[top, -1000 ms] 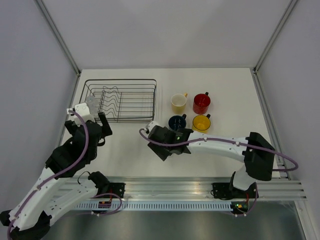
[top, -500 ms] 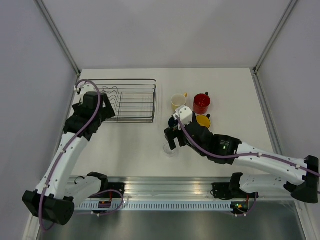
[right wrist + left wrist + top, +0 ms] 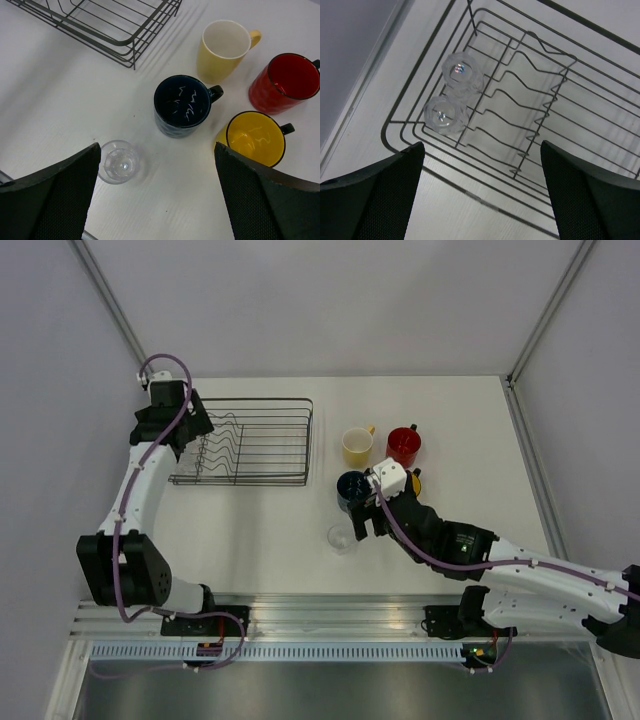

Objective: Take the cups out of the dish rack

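The black wire dish rack stands at the back left. Two clear glass tumblers stand in its left end. My left gripper hovers over that end, open and empty. A third tumbler stands on the table in front of the mugs. My right gripper is open and empty, just right of and above it. The cream-yellow mug, red mug, dark blue mug and bright yellow mug stand upright in a cluster right of the rack.
Grey enclosure walls close the table on the left, back and right. An aluminium rail with both arm bases runs along the near edge. In the top view my right wrist hides most of the bright yellow mug.
My left arm has swung from the near left up over the rack's left end. My right gripper has let go of the tumbler on the table and drawn back to the right.
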